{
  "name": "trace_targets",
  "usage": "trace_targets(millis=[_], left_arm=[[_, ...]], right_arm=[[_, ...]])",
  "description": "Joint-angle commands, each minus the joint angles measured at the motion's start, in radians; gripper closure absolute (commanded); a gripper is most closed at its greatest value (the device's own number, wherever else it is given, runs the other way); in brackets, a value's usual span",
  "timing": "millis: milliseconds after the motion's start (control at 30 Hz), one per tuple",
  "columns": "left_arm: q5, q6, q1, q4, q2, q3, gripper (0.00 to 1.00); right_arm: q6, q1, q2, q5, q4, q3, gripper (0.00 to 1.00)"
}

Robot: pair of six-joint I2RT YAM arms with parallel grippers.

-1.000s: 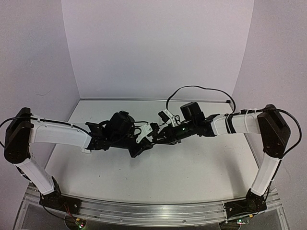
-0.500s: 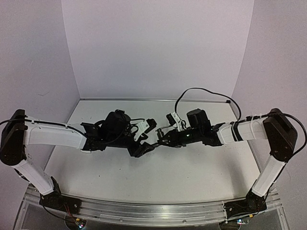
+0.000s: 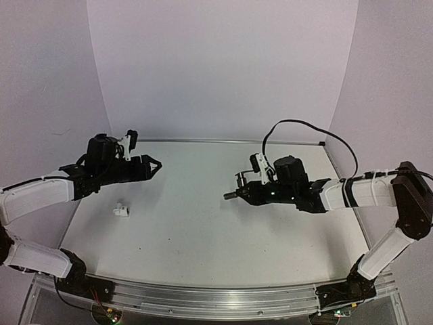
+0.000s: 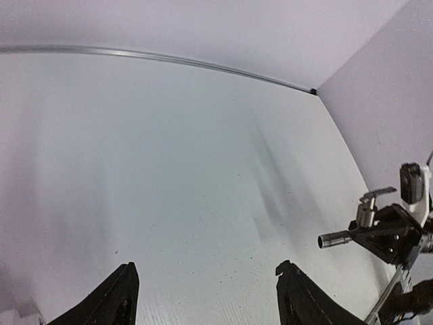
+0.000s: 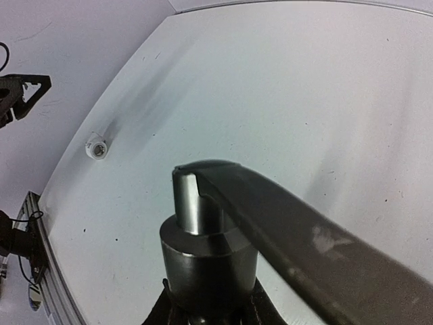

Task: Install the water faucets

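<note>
Far left of the top view: left gripper point(image 3: 153, 164) spread wide, holding nothing, raised off the table point(image 3: 203, 250). Just below it, lying loose on the surface: tiny white fitting point(image 3: 122, 210). Probably featherlight plastic, easy to flick away, best pinched across its sides. Bare stretch through the middle, nothing blocking. Right of centre: right gripper point(image 3: 249, 193) clamped on the grey faucet point(image 3: 232, 195) by its body, spout pointing left, lever up. Looks like rigid, smooth metal, liable to twist in the pads. Behind, a looping black cable point(image 3: 298, 125), attached to the right wrist, close to the faucet.
</note>
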State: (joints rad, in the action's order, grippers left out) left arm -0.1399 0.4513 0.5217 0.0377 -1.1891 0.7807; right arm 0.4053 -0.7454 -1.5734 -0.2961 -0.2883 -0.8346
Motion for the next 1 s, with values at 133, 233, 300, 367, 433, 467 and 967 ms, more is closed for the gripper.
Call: trace_targets(millis=[133,233,300,367,433,467,967], left_arm=[[0.270,0.316,-0.099,0.457,0.056,0.020,0.25],[0.322,0.370,-0.141,0.561,0.043,0.022,0.24],[0.329,0.388,-0.175,0.601,0.024,0.011,0.22],[0.287,0.394,-0.224,0.601,0.007,-0.010,0.18],[0.225,0.395,-0.277,0.589,-0.021,-0.019,0.17],[0.206,0.393,-0.287,0.583,-0.039,-0.015,0.17],[0.127,0.171,-0.305,0.559,-0.326,0.122,0.11]], right_arm=[[-0.089,-0.026,0.043,0.094,-0.038,0.002,1.00],[-0.089,-0.026,0.046,0.083,-0.040,0.005,1.00],[-0.087,-0.026,0.049,0.070,-0.040,0.007,1.00],[-0.085,-0.026,0.052,0.060,-0.041,0.009,1.00],[-0.081,-0.026,0.054,0.056,-0.042,0.011,1.00],[-0.079,-0.026,0.055,0.054,-0.042,0.013,1.00],[-0.056,-0.027,0.076,0.037,-0.049,0.042,1.00]])
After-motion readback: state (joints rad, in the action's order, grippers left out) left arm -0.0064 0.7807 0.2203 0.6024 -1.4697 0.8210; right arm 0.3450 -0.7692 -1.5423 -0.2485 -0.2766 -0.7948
